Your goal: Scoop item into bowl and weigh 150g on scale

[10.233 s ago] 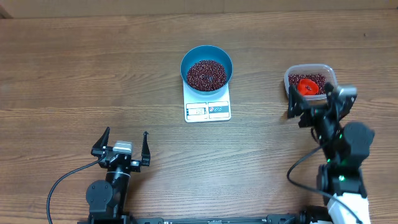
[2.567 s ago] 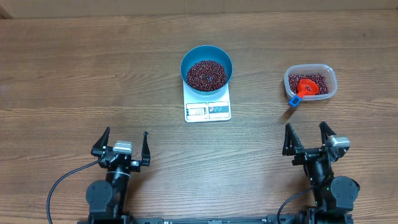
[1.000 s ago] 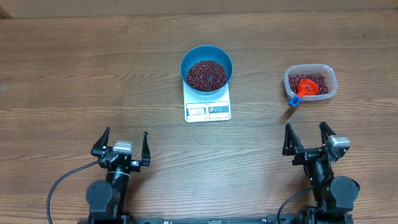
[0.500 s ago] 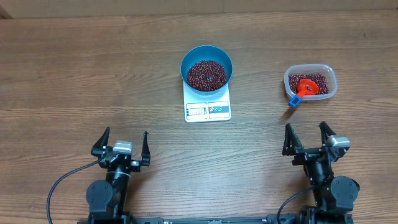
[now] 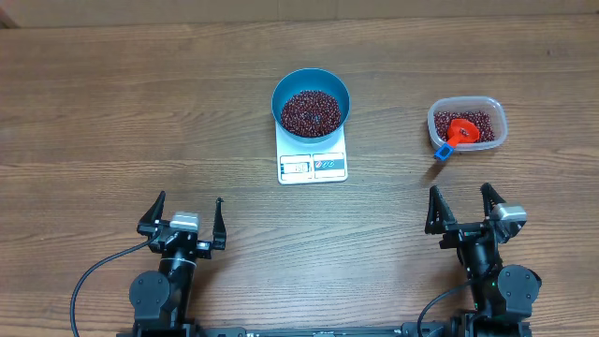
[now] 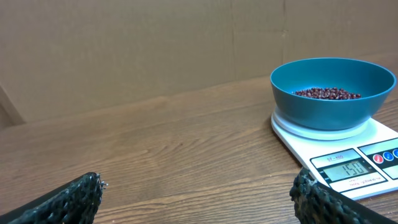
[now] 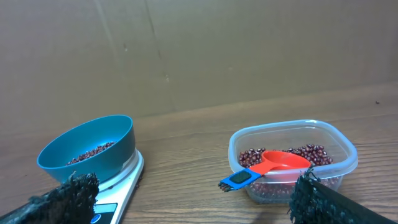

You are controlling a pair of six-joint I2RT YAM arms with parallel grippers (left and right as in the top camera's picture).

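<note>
The blue bowl (image 5: 311,101) holds a heap of dark red beans (image 5: 311,110) and stands on the white scale (image 5: 313,165). In the left wrist view the bowl (image 6: 332,93) sits on the scale (image 6: 348,163), whose display shows digits. My left gripper (image 5: 183,209) rests open near the front left edge, nothing between its fingers. My right gripper (image 5: 460,204) stands open at the front right, short of the clear tub (image 5: 467,124). In the right wrist view the bowl (image 7: 88,152) is at the left.
The clear tub (image 7: 292,159) holds more beans and a red scoop (image 7: 268,167) whose blue handle pokes over the near rim. A brown cardboard wall stands behind the table.
Ten seconds ago my right gripper was up at the tub by the scoop; it has since drawn back to the front edge. Nothing has moved over the last second.
</note>
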